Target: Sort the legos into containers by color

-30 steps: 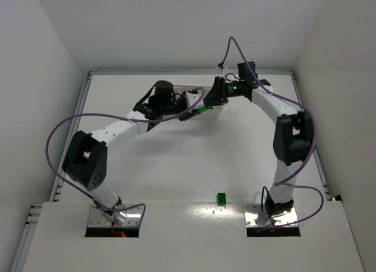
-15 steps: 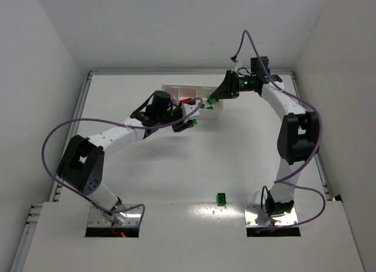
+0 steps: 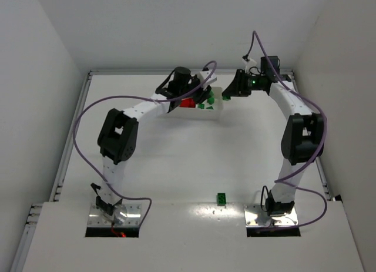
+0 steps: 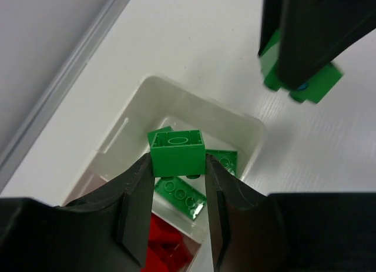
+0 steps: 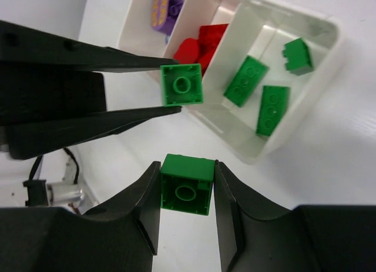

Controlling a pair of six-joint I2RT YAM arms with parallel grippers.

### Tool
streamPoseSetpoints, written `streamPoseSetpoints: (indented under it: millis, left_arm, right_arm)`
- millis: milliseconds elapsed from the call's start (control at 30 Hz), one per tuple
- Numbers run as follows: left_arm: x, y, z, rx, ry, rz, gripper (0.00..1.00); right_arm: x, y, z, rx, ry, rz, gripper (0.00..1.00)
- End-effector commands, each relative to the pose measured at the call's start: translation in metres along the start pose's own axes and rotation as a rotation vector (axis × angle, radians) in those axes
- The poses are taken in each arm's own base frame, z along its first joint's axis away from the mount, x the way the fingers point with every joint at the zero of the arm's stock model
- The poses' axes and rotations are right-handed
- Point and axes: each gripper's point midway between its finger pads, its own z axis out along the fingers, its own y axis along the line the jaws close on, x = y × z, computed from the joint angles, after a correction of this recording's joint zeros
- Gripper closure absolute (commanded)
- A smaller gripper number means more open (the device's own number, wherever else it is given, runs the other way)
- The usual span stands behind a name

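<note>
Left end effector (image 4: pixel 177 161): you are pinching a green brick (image 4: pixel 177 147) over the tray's (image 4: pixel 202 100) end compartment.
Right end effector (image 5: pixel 187 166): you are gripping another green brick (image 5: pixel 187 185) beside the tray rim, over open table (image 5: pixel 352 166).

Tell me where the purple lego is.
In the right wrist view, the purple lego lies near the top edge, in the tray's end compartment, beside the compartment holding the red legos.

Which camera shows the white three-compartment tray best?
Right wrist: the white plastic tray shows all three compartments, with a purple brick, red bricks and green bricks. Left wrist shows only its green end and some red. Top external shows it small, partly under the left arm.
</note>
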Motion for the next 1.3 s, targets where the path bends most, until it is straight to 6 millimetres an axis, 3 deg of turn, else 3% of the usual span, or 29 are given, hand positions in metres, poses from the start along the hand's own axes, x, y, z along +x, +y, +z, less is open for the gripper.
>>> streamPoseSetpoints:
  millis: [0, 67, 133, 167, 267, 300, 400, 433, 467, 567, 600, 700, 733, 767, 867, 900, 1000, 1033, 1133, 1267]
  left_arm:
    - [-0.003, 0.014, 0.011, -0.03, 0.0, -0.045, 0.99]
    - [0.01, 0.015, 0.021, -0.021, 0.027, -0.046, 0.98]
    - [0.017, 0.015, 0.025, -0.014, 0.046, -0.055, 0.88]
    - [0.026, 0.013, 0.028, -0.01, 0.059, -0.061, 0.63]
    - [0.035, 0.014, 0.029, -0.026, 0.084, -0.084, 0.36]
    - [0.029, 0.016, 0.03, -0.032, 0.068, -0.098, 0.27]
    - [0.007, 0.023, 0.023, -0.049, -0.011, -0.164, 0.23]
    - [-0.003, 0.032, 0.02, -0.073, -0.056, -0.177, 0.16]
    - [-0.017, 0.041, 0.01, -0.094, -0.095, -0.212, 0.0]
    - [-0.041, 0.054, -0.005, -0.118, -0.159, -0.24, 0.0]
    - [-0.063, 0.055, -0.015, -0.121, -0.197, -0.262, 0.0]
    - [-0.082, 0.072, -0.04, -0.153, -0.229, -0.342, 0.0]
    - [-0.077, 0.069, -0.046, -0.13, -0.187, -0.378, 0.0]
    - [-0.088, 0.084, -0.06, -0.156, -0.199, -0.4, 0.0]
    - [-0.082, 0.09, -0.082, -0.119, -0.178, -0.531, 0.0]
    - [-0.075, 0.103, -0.093, -0.128, -0.177, -0.58, 0.0]
    - [-0.067, 0.105, -0.118, -0.144, -0.169, -0.581, 0.0]
    - [-0.062, 0.109, -0.125, -0.166, -0.157, -0.549, 0.0]
    - [-0.052, 0.106, -0.136, -0.184, -0.122, -0.506, 0.0]
    - [-0.042, 0.094, -0.139, -0.159, -0.099, -0.483, 0.0]
  right_arm:
    - [-0.024, 0.004, -0.023, 0.06, -0.08, -0.076, 1.0]
    - [-0.024, 0.002, -0.023, 0.071, -0.082, -0.075, 1.0]
    - [-0.026, -0.003, -0.021, 0.082, -0.082, -0.083, 1.0]
    - [-0.026, -0.003, -0.021, 0.082, -0.082, -0.083, 1.0]
    - [-0.03, -0.013, -0.014, 0.093, -0.074, -0.084, 1.0]
    - [-0.035, -0.013, -0.013, 0.092, -0.08, -0.09, 1.0]
    - [-0.038, -0.02, -0.002, 0.096, -0.072, -0.099, 1.0]
    - [-0.039, -0.024, 0.0, 0.105, -0.072, -0.098, 1.0]
    - [-0.042, -0.028, 0.004, 0.105, -0.071, -0.097, 1.0]
    - [-0.047, -0.023, 0.017, 0.088, -0.069, -0.12, 1.0]
    - [-0.044, -0.03, 0.023, 0.089, -0.059, -0.111, 1.0]
    - [-0.046, -0.026, 0.038, 0.079, -0.052, -0.132, 1.0]
    - [-0.037, -0.026, 0.049, 0.071, -0.027, -0.125, 1.0]
    - [-0.042, -0.029, 0.05, 0.078, -0.038, -0.146, 1.0]
    - [-0.034, -0.025, 0.071, 0.076, -0.007, -0.188, 1.0]
    - [-0.031, -0.024, 0.078, 0.096, 0.005, -0.206, 0.93]
    - [-0.022, -0.038, 0.094, 0.135, 0.038, -0.237, 0.73]
    - [-0.018, -0.041, 0.097, 0.137, 0.046, -0.231, 0.59]
    - [-0.007, -0.051, 0.105, 0.148, 0.08, -0.263, 0.5]
    - [-0.007, -0.04, 0.098, 0.105, 0.083, -0.344, 0.36]
